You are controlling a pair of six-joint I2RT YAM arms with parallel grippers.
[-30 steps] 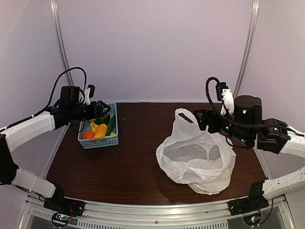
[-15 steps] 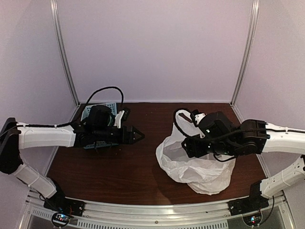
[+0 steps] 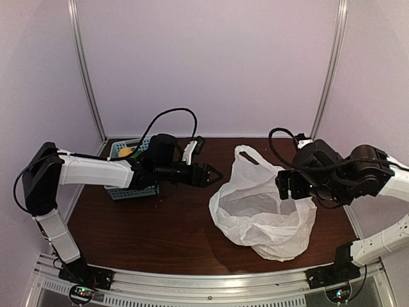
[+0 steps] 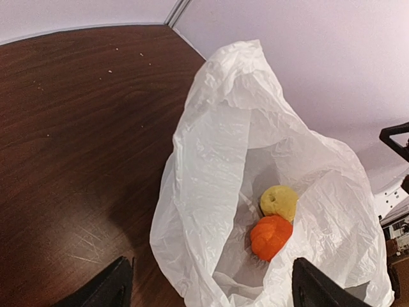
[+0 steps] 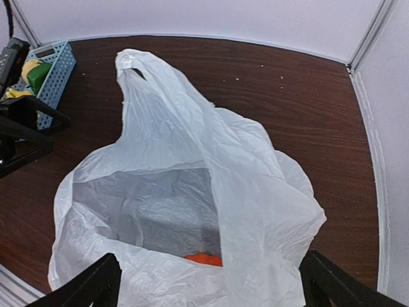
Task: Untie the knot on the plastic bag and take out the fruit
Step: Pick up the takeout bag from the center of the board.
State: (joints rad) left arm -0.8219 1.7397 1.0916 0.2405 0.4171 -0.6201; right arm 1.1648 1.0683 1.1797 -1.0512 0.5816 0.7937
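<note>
One ribbed orange fruit (image 4: pixel 270 236), rounded yellow fruit (image 4: pixel 278 202), crinkly translucent plastic bag (image 4: pixel 211 160)

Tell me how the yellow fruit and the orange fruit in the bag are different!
The yellow fruit is pale yellow; the orange fruit is bright orange. The orange fruit has ribs like a tiny pumpkin; the yellow fruit looks smooth with one small dimple. The yellow fruit sits above the orange fruit in the left wrist view. Both are small, roundish and touching inside the open plastic bag.

Dark brown wooden table (image 3: pixel 179 224) is enclosed by plain pale lilac walls (image 3: pixel 211 64), joined by silver corner posts (image 3: pixel 86 70); evenly lit.
</note>
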